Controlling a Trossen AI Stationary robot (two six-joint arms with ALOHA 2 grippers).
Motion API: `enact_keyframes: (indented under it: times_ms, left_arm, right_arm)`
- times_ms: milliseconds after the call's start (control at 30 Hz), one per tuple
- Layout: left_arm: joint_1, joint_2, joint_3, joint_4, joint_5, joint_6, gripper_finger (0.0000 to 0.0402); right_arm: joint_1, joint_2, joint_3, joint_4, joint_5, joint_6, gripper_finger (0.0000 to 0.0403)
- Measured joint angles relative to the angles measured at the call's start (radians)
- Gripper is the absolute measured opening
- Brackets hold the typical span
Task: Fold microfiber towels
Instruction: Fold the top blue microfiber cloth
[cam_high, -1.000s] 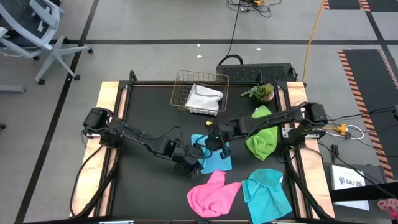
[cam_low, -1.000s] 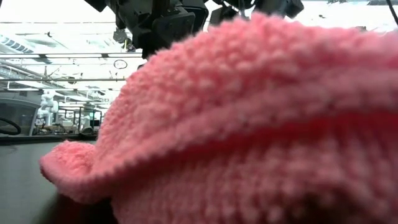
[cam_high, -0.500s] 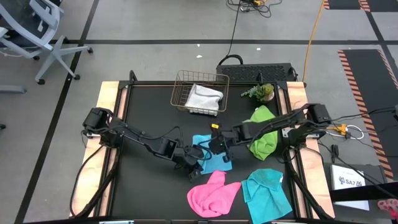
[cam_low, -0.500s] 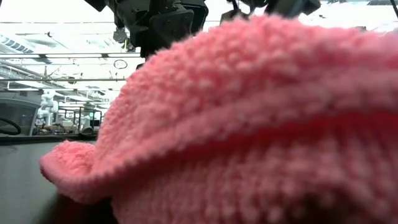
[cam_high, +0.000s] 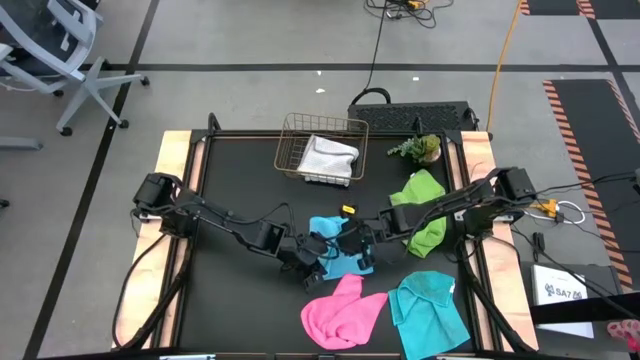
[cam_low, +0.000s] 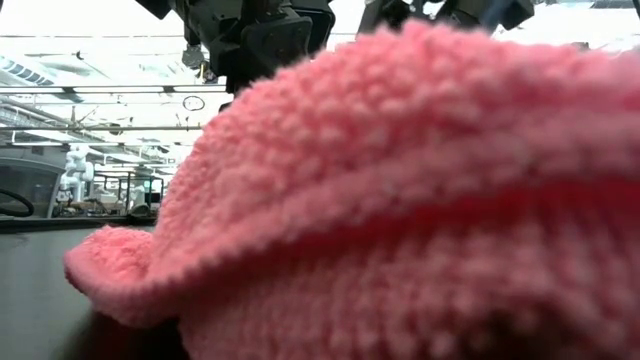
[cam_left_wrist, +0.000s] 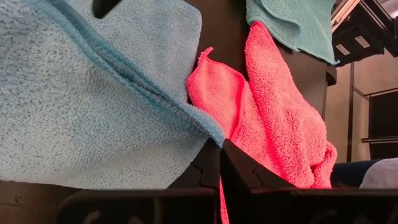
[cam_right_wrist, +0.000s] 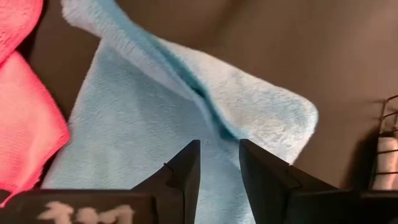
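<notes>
From above, the blue towel (cam_high: 335, 250) lies mid-table between both arms; the left gripper (cam_high: 312, 262) meets its near-left corner, the right gripper (cam_high: 362, 250) its right edge; the left wrist view shows closed fingers pinching the towel's hem; the right wrist view shows part-open fingers (cam_right_wrist: 186, 168) hovering over a raised fold, holding nothing.

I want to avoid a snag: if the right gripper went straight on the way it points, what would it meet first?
Probably the blue towel: the right gripper stands open just over it, aimed at its raised fold.
</notes>
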Motion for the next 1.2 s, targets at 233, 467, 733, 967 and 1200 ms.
enact_keyframes:
  times_ms: [233, 467, 733, 967, 1200]
  left_arm:
    - [-0.001, 0.000, 0.000, 0.001, 0.000, -0.001, 0.0001]
    - [0.000, 0.000, 0.000, 0.002, 0.001, -0.002, 0.0001]
    - [0.000, 0.000, 0.000, 0.001, 0.002, -0.002, 0.0002]
    - [0.000, 0.000, 0.000, 0.000, 0.003, -0.003, 0.0001]
    - [0.000, 0.000, 0.000, 0.001, 0.003, -0.003, 0.0001]
  right_arm:
    - [0.020, 0.000, -0.006, 0.021, 0.002, -0.007, 0.0105]
    - [0.016, 0.015, -0.007, 0.107, 0.011, -0.103, 0.0105]
    - [0.007, 0.021, -0.015, 0.143, 0.033, -0.157, 0.0105]
    - [-0.017, 0.022, -0.082, 0.234, 0.053, -0.160, 0.0105]
    - [-0.016, 0.022, -0.132, 0.310, 0.052, -0.164, 0.0105]
